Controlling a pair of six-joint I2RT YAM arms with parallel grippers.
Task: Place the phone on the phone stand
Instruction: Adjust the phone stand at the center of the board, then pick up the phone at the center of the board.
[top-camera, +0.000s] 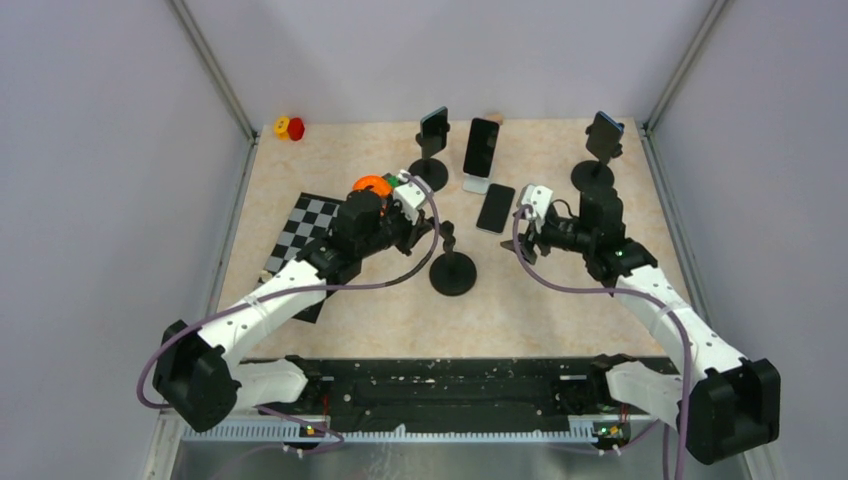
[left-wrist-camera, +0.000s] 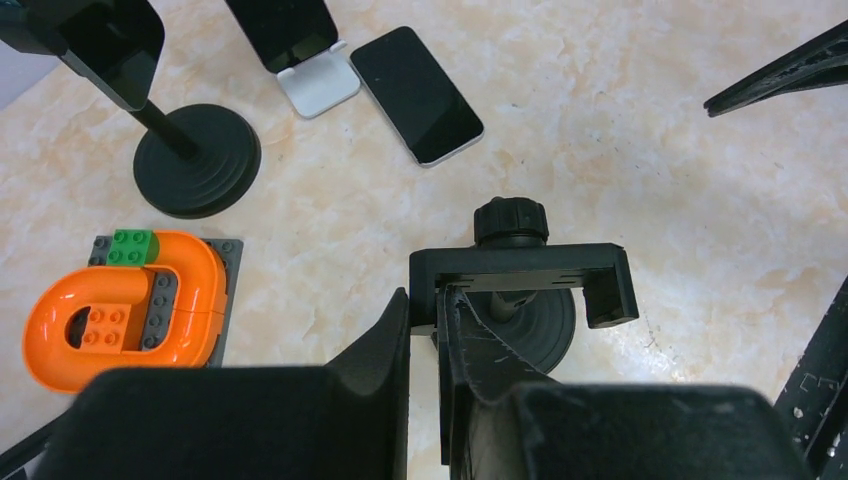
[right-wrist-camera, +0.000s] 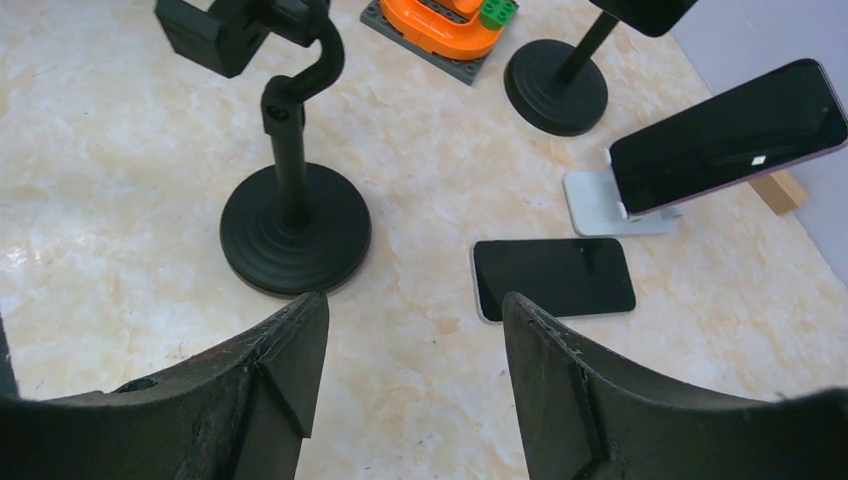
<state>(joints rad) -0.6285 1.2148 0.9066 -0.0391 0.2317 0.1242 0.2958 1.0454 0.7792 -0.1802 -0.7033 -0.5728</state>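
A black phone (top-camera: 495, 208) lies flat, screen up, on the table; it also shows in the left wrist view (left-wrist-camera: 415, 95) and the right wrist view (right-wrist-camera: 553, 278). An empty black phone stand (top-camera: 452, 272) with a round base stands near the table's middle. My left gripper (top-camera: 430, 228) is shut on the left arm of the stand's clamp (left-wrist-camera: 525, 270), fingertips (left-wrist-camera: 400, 300) pinching it. My right gripper (right-wrist-camera: 412, 305) is open and empty, low over the table between the stand's base (right-wrist-camera: 295, 230) and the phone, touching neither.
Two black stands (top-camera: 432, 140) (top-camera: 600, 150) and a white stand (top-camera: 481, 150) each hold a phone at the back. An orange toy on a grey plate (top-camera: 372, 185) and a checkered mat (top-camera: 300, 235) lie left. A small wooden block (right-wrist-camera: 778, 190) sits behind the white stand.
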